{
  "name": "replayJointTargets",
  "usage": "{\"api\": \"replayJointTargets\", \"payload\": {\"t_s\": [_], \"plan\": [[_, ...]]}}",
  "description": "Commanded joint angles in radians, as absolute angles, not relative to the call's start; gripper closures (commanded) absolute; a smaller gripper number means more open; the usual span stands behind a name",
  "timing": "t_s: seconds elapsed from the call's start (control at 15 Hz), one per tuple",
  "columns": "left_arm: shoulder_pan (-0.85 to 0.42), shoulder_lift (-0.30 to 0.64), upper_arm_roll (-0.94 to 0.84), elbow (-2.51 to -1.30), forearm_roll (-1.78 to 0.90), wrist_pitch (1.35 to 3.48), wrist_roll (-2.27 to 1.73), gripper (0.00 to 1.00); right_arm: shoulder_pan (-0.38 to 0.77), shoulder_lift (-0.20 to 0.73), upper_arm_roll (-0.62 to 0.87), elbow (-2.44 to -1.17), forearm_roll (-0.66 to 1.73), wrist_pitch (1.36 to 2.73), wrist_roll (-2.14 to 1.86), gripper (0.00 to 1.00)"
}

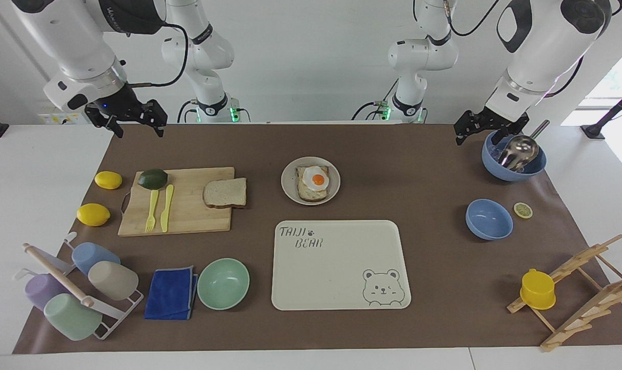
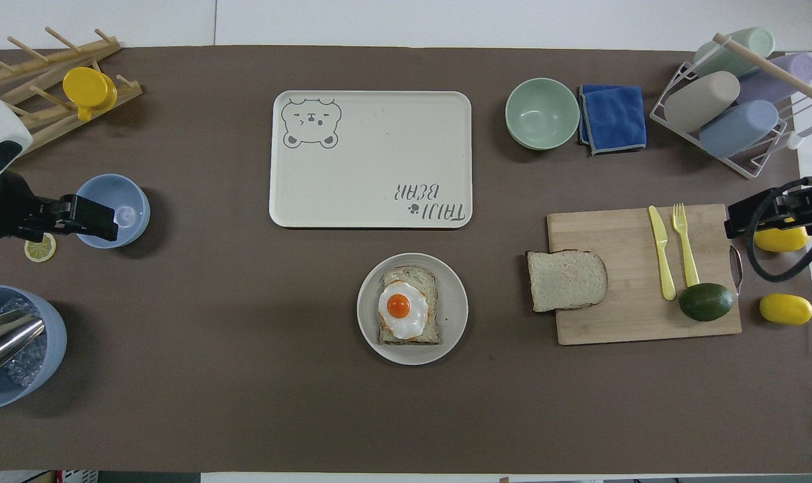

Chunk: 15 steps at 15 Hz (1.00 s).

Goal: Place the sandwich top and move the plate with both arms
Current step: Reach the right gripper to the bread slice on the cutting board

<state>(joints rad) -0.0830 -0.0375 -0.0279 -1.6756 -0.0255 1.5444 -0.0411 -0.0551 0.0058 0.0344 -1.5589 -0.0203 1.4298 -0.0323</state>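
Plate [image 1: 311,181]: round, shallow, beige-grey, centre of the facing frame, on brown paper. It carries toast [image 1: 312,183] with a glossy fried egg [image 1: 316,179]. Bare paper rings its rim on every side; the cream bear tray [image 1: 340,264] lies just below it in that frame, apart.

Sandwich top [image 1: 225,193]: square pale slice, brown crust, flat on the wooden board [image 1: 187,216], left of centre, one edge overhanging the board's edge toward the plate. Open paper between slice and plate.

Board also bears a yellow fork [image 1: 151,209], a knife [image 1: 166,207] and a dark avocado [image 1: 152,179].

My right gripper [image 1: 133,119]: upper left of the facing frame, hanging over the paper's edge above the board, black fingers spread apart, holding nothing.

My left gripper [image 1: 483,128]: upper right, hanging beside the blue bowl [image 1: 513,159] with the steel scoop [image 1: 519,150], fingers spread, empty.

Mint bowl [image 1: 223,283] and blue cloth [image 1: 171,293]: lower left, well apart from the plate.
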Motion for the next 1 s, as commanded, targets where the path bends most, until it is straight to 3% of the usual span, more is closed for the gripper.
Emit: {"api": "replayJointTargets", "payload": {"t_s": [0.0,0.4,0.6,0.8,0.93], "plan": [[-0.072,-0.031,-0.035,-1.66,-0.014,1.526,-0.046,0.0,-0.058,-0.011,0.038,-1.582,-0.015,1.448,-0.022,0.0],[-0.072,-0.031,-0.035,-1.661,-0.014,1.526,-0.046,0.0,-0.055,-0.04,0.04,-1.639,-0.014,1.45,-0.057,0.0],[-0.072,-0.031,-0.035,-1.66,-0.014,1.526,-0.046,0.0,0.073,-0.077,0.049,-1.77,0.009,1.61,0.059,0.0],[-0.072,-0.031,-0.035,-1.661,-0.014,1.526,-0.046,0.0,0.248,0.053,0.049,-1.787,-0.082,1.657,0.324,0.0],[-0.072,-0.031,-0.035,-1.661,-0.014,1.526,-0.046,0.0,0.305,0.141,0.049,-1.799,-0.101,1.738,0.434,0.0]]}}
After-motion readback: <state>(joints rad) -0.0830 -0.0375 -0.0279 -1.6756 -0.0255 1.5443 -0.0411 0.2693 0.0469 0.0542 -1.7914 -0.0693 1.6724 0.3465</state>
